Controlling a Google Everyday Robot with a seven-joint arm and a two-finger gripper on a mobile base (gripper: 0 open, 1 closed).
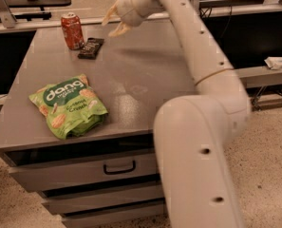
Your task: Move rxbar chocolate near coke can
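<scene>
White robot arm (pixel 197 51) fills right side, reaching from near right to far edge of grey worktop (pixel 150 75). Drawers (pixel 83 172) below the near edge. Green chip bag (pixel 69 106) lies flat near left. Coke can (pixel 72 31) upright at far left. Rxbar chocolate (pixel 90 48) lies flat just right of can, close beside it, slightly nearer. Gripper (pixel 107 29) raised above worktop, right of bar, apart from it; fingers (pixel 119 31) spread apart, holding nothing.

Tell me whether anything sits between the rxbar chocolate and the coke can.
Nothing visible does. The rxbar chocolate lies close beside the coke can. The gripper, open and empty, is above the table right of the bar; the green chip bag lies far nearer the front.
</scene>
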